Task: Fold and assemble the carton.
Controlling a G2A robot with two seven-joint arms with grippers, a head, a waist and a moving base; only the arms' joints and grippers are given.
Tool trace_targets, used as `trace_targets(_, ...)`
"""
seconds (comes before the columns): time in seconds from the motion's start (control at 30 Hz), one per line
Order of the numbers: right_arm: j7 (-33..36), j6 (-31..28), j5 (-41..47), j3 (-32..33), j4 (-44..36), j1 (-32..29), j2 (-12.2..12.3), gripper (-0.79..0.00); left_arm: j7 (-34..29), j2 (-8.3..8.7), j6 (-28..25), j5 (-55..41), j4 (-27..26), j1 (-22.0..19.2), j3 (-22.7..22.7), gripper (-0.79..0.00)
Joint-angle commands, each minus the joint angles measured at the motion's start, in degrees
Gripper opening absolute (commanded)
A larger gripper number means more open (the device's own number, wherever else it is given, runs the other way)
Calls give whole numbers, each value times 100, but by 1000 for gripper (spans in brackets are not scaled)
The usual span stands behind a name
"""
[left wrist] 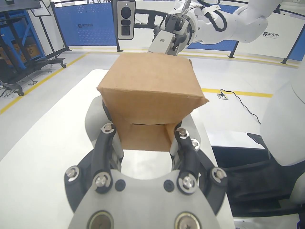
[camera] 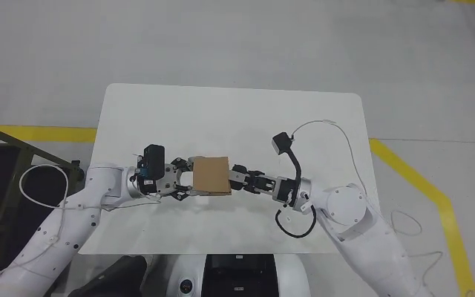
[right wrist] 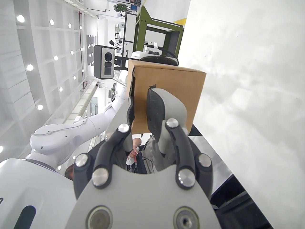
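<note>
From the top view, I see the brown carton [camera: 211,175] held over the white table [camera: 297,119], with the left gripper [camera: 180,182] at one end of the carton and the right gripper [camera: 236,180] at the opposite end.

In my left wrist view, the left gripper [left wrist: 145,139] clasps the carton's [left wrist: 150,89] near end between its fingers [left wrist: 104,139]. The right gripper [left wrist: 164,44] touches the carton's far edge.

In my right wrist view, the right gripper [right wrist: 143,113] is at the carton's end face, with its fingers slightly apart.
</note>
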Motion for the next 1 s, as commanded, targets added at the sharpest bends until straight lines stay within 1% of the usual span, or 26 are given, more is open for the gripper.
trace_targets(0.0, -22, -22, 7, 61, -9, -35, 10, -523, -6, -2, 0, -1, 0, 2, -3, -493)
trace_targets(0.27, -23, -105, 57, 377, -131, -291, 74, -529, -36, -11, 0, -11, 26, 6, -9, -493)
trace_targets(0.43, -45, -346, 203, 494, -191, -388, 88, -542, -56, -13, 0, -18, 31, 5, -1, -493)
trace_targets(0.7, 103, -415, 279, 263, -185, -256, 56, -533, -119, -19, 0, -40, 34, -23, 51, -493)
trace_targets(0.9, 16, -425, 84, 44, -260, -144, 22, -517, -136, -22, 0, -49, 37, -42, 85, -493)
trace_targets(0.97, -60, -421, 10, 71, -321, -167, 26, -486, -140, -21, 0, -58, 51, -44, 89, -493)
